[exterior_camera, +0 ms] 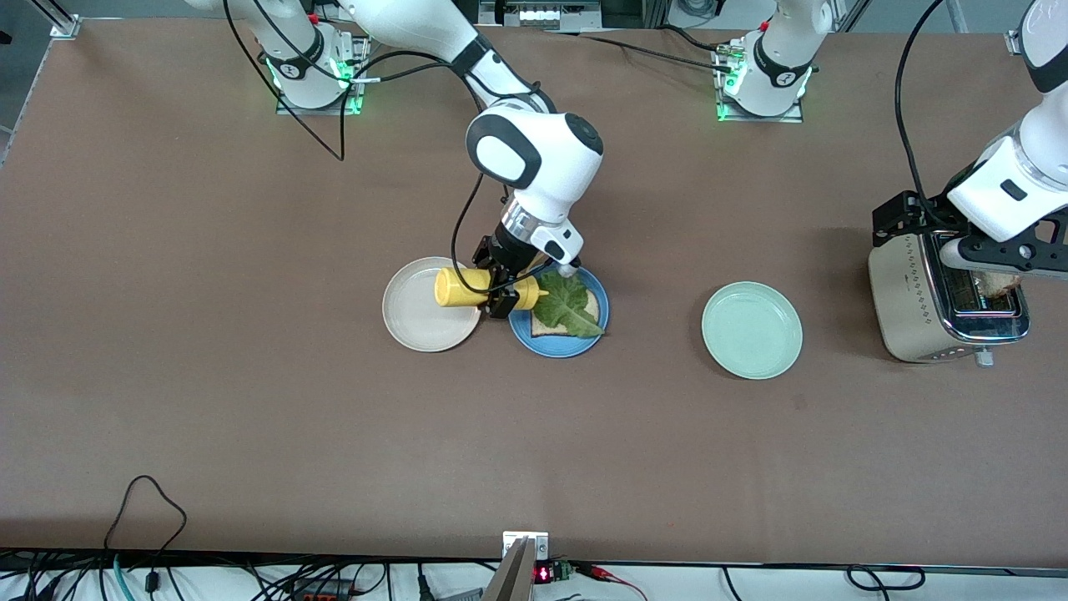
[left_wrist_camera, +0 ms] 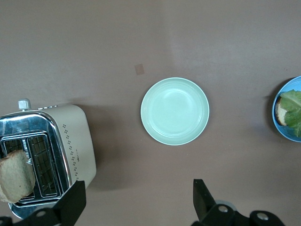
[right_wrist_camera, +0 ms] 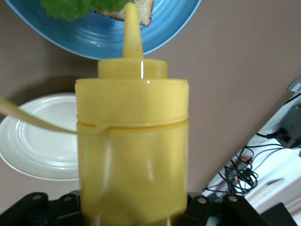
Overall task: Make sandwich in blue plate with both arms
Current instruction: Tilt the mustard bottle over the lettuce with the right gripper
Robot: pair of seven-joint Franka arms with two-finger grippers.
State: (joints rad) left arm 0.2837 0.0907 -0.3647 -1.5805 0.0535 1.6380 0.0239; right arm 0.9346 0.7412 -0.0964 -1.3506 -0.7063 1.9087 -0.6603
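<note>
The blue plate (exterior_camera: 534, 338) holds one slice of bread (exterior_camera: 594, 309) with a green lettuce leaf (exterior_camera: 569, 305) on top. My right gripper (exterior_camera: 498, 292) is shut on a yellow squeeze bottle (exterior_camera: 463, 288), held level with its nozzle over the lettuce. In the right wrist view the bottle (right_wrist_camera: 134, 155) fills the frame, its tip over the blue plate (right_wrist_camera: 94, 37). My left gripper (left_wrist_camera: 138, 205) hangs open over the table beside the toaster (exterior_camera: 909, 309), nothing between its fingers. A second bread slice (left_wrist_camera: 16, 174) stands in the toaster's slot.
A cream-white plate (exterior_camera: 421, 325) lies right beside the blue plate, under the bottle's base. A pale mint-green plate (exterior_camera: 752, 330) sits bare between the blue plate and the toaster. Cables run along the table edge nearest the front camera.
</note>
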